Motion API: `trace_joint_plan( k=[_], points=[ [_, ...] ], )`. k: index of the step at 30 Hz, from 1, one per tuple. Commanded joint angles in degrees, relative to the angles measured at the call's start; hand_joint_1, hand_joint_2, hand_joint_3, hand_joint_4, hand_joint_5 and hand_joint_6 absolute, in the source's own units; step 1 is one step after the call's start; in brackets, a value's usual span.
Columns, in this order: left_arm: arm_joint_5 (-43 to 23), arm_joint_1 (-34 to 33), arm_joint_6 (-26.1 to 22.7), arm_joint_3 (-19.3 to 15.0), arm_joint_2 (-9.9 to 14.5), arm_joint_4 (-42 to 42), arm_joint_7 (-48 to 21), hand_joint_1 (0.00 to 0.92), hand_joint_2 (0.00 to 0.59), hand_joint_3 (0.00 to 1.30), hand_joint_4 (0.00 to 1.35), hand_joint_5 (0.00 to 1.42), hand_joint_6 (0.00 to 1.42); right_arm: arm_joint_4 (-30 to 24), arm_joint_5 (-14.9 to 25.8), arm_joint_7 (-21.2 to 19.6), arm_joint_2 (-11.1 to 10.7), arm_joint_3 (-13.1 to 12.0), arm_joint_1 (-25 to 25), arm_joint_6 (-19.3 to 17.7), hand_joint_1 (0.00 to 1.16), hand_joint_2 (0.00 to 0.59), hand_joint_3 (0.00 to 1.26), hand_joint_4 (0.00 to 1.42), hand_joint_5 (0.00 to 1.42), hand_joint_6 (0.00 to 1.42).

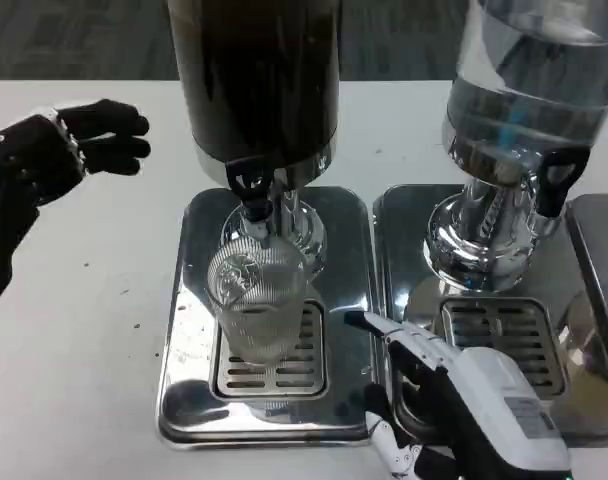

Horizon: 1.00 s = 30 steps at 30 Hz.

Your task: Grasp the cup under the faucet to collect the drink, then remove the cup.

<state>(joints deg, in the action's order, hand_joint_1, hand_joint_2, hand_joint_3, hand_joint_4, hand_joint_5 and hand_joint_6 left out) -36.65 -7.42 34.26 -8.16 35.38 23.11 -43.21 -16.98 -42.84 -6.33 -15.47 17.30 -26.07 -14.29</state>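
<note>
— How much of the dark dispenser (pixel 254 80) shows?

— Only its lower body; the top edge cuts it off. The clear dispenser (pixel 529 90) beside it is cropped at the top and the right corner too.

— And the hands?

— The left hand (pixel 34 170) runs off the left edge, so its wrist and part of its back are lost. The right hand (pixel 454 400) is cut by the bottom edge, and its lower fingers (pixel 394 445) disappear there.

— Any liquid in the cup (pixel 256 305)?

— Cannot tell; the ribbed glass and the reflections off the drip tray (pixel 194 330) confuse it. A third tray (pixel 604 260) at the right is only a sliver.
</note>
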Motion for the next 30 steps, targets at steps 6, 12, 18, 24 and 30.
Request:
trace_joint_plan(
  k=[6,12,18,24,30],
  points=[
    [-4.4,-2.5,-16.8,-4.0,-1.4,-5.9,-11.2,0.000,0.017,0.34,0.25,0.30,0.30,1.3,0.3,-1.2,0.7,0.4,0.6,-0.2,0.56,0.586,0.17,0.16,0.14,0.21],
    [-3.9,-4.0,-24.4,-5.1,-2.5,-8.0,-14.0,0.000,0.021,0.32,0.22,0.28,0.27,1.9,0.2,-1.5,0.9,0.7,1.2,-0.2,0.56,0.586,0.17,0.16,0.13,0.21],
    [-1.8,-5.9,-26.8,-4.9,-3.7,-7.8,-15.6,0.000,0.021,0.30,0.17,0.24,0.22,1.9,0.2,-2.0,1.1,1.0,0.8,0.0,0.56,0.586,0.17,0.16,0.13,0.21],
    [0.0,-7.9,-28.0,-4.6,-5.1,-7.2,-16.6,0.000,0.021,0.28,0.16,0.22,0.20,1.7,0.1,-2.3,1.3,1.0,0.5,0.2,0.56,0.586,0.17,0.16,0.13,0.21],
    [1.9,-9.4,-28.4,-4.0,-6.0,-6.4,-17.2,0.000,0.015,0.27,0.14,0.21,0.16,1.8,0.1,-2.5,1.4,1.0,0.6,0.2,0.56,0.586,0.17,0.16,0.13,0.20]
  ],
)
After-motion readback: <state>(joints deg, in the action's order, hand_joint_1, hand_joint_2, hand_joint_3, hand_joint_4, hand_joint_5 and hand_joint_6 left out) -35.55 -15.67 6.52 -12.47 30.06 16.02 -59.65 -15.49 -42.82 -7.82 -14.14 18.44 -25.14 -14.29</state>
